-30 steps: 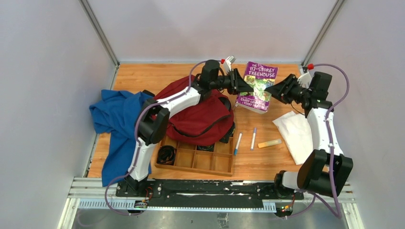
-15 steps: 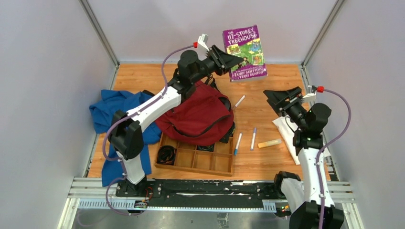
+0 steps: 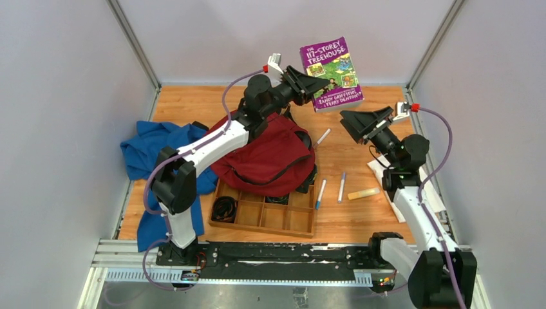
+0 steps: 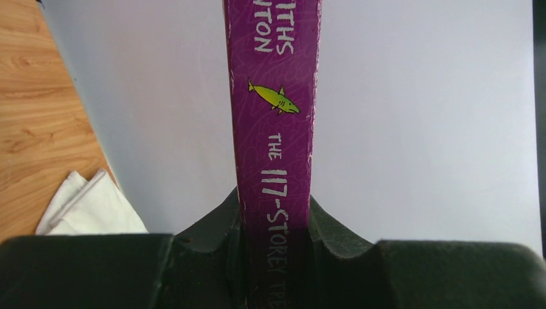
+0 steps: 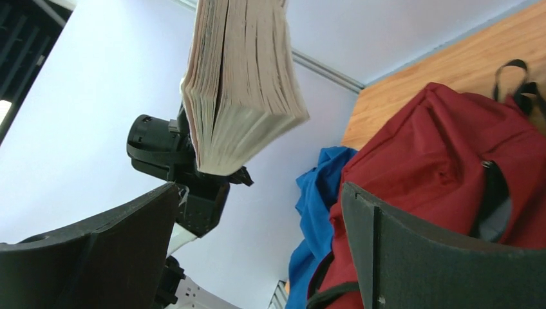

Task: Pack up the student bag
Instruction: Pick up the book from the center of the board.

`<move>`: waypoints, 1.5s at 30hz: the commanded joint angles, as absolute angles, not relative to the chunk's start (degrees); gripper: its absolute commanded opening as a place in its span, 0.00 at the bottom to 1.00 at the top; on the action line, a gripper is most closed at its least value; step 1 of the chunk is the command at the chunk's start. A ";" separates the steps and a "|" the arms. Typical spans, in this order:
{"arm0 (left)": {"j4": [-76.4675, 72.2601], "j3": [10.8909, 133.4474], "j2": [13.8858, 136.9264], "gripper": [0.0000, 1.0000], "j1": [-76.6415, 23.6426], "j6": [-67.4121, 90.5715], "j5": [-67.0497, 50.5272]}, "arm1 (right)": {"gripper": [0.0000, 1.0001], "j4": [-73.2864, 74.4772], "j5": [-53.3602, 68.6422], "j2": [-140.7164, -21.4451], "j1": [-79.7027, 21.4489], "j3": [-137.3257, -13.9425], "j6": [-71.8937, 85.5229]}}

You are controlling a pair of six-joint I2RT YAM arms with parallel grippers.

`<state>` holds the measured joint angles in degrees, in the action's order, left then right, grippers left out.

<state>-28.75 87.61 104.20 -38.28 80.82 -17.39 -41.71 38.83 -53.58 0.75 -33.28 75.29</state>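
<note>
The student bag (image 3: 270,154) is a dark red backpack lying in the middle of the table, its lower edge over a wooden tray; the right wrist view shows it too (image 5: 451,148). High over the far side of the table hangs a purple book (image 3: 331,72), with my left gripper (image 3: 315,85) shut on its spine end. The left wrist view shows the spine (image 4: 273,96) clamped between both fingers (image 4: 273,225). My right gripper (image 3: 360,122) is open and empty, below and right of the book. From its wrist view (image 5: 257,190) I see the book's page edges (image 5: 241,84) above.
A blue cloth (image 3: 154,161) lies left of the bag. The wooden compartment tray (image 3: 264,215) sits at the near side. Two pens (image 3: 320,193) (image 3: 342,187), a yellow marker (image 3: 364,193) and a white pen (image 3: 323,136) lie right of the bag. A white cloth (image 3: 381,168) lies under the right arm.
The right gripper let go of the book, opened and rose. The left gripper lifted the book higher and toward the far side.
</note>
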 commanded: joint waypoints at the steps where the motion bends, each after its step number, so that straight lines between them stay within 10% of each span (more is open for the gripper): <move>1: -37.86 88.48 102.75 0.00 -39.40 81.08 -16.34 | 0.99 -51.25 36.32 -56.90 -3.61 -37.88 76.16; 11: -38.13 87.25 102.67 0.00 -39.90 81.83 -16.98 | 0.93 -61.01 32.22 -64.91 -5.24 -40.83 79.91; 25: -40.25 86.17 102.72 0.02 -39.90 80.81 -19.23 | 0.06 -57.21 31.76 -67.97 -4.96 -43.57 78.75; 29: -41.56 83.21 100.52 0.83 -39.18 77.87 -20.73 | 0.00 -56.31 38.09 -69.85 -2.60 -46.58 79.79; 31: -41.62 80.01 98.11 0.99 -36.75 75.06 -23.19 | 0.00 -52.82 44.10 -70.93 -1.60 -49.92 78.90; 45: -43.46 55.75 82.72 1.00 -15.69 75.10 -54.33 | 0.00 -60.61 69.01 -75.23 -2.45 -51.52 79.85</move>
